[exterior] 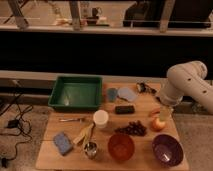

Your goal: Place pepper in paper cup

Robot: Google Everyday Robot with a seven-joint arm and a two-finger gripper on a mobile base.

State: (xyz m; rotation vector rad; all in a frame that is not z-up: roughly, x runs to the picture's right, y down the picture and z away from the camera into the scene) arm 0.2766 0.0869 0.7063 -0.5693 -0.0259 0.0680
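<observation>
The pepper (154, 113) is a small red sliver lying on the right part of the wooden table (55, 130), partly hidden behind my gripper. The white paper cup (101, 119) stands upright near the table's middle, left of the pepper. My gripper (165, 113) hangs from the bulky white arm (186, 84) at the table's right side. It sits just right of the pepper and above a round orange-yellow fruit (158, 124). It is open and holds nothing.
A green tray (76, 92) sits at the back left. A black block (125, 109) and dark grapes (131, 129) lie between cup and pepper. At the front are an orange bowl (121, 146), purple bowl (166, 149), metal cup (90, 148) and blue sponge (63, 142).
</observation>
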